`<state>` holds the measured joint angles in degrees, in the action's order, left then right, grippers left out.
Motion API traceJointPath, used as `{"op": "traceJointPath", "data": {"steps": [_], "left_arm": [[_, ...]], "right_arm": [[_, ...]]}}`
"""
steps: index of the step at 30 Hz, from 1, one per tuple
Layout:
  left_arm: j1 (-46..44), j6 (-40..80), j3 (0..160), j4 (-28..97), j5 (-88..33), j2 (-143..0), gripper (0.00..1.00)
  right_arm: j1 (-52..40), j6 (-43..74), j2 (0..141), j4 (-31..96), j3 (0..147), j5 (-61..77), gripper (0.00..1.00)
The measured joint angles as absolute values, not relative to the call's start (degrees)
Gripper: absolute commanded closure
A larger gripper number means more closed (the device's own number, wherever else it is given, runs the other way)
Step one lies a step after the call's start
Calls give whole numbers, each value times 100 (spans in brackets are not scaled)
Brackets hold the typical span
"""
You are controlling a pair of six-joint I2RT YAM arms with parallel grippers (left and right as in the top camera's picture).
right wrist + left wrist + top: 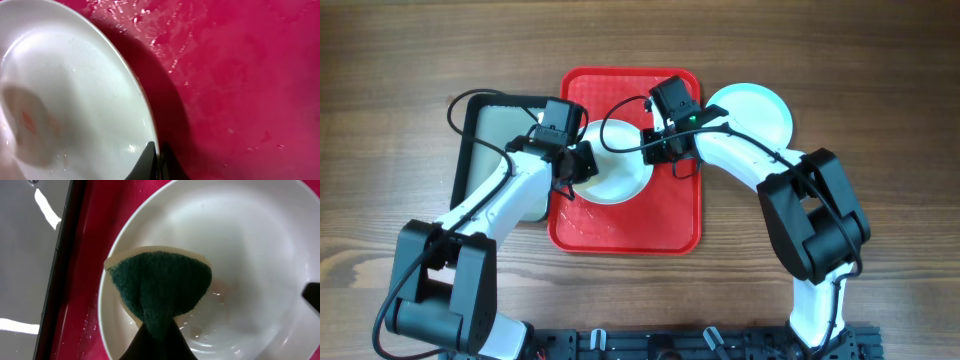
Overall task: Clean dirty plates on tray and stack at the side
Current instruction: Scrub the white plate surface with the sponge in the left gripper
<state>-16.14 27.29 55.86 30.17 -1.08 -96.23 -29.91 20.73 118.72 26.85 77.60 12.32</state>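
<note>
A white plate (615, 170) lies on the red tray (630, 225). My left gripper (582, 168) is shut on a green sponge (160, 287), which is pressed onto the plate's (250, 240) wet inside near its left rim. My right gripper (159, 162) is shut on the plate's (75, 100) right rim, one finger inside and one outside. An orange-red smear (29, 122) shows on the plate's floor. A light blue plate (760, 112) rests on the table right of the tray.
A grey tray with a black rim (495, 140) sits just left of the red tray. Water drops speckle the red tray's floor (240, 75). Both arms cross over the tray's upper half.
</note>
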Motion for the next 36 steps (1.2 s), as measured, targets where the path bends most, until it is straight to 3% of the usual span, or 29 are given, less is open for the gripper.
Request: {"op": "traceJointPath", "data": {"steps": [36], "left_arm": [[-1833, 2729, 5468, 2399, -89, -10042, 96]], "right_arm": [[-2998, 2064, 11850, 2749, 7760, 1063, 96]]}}
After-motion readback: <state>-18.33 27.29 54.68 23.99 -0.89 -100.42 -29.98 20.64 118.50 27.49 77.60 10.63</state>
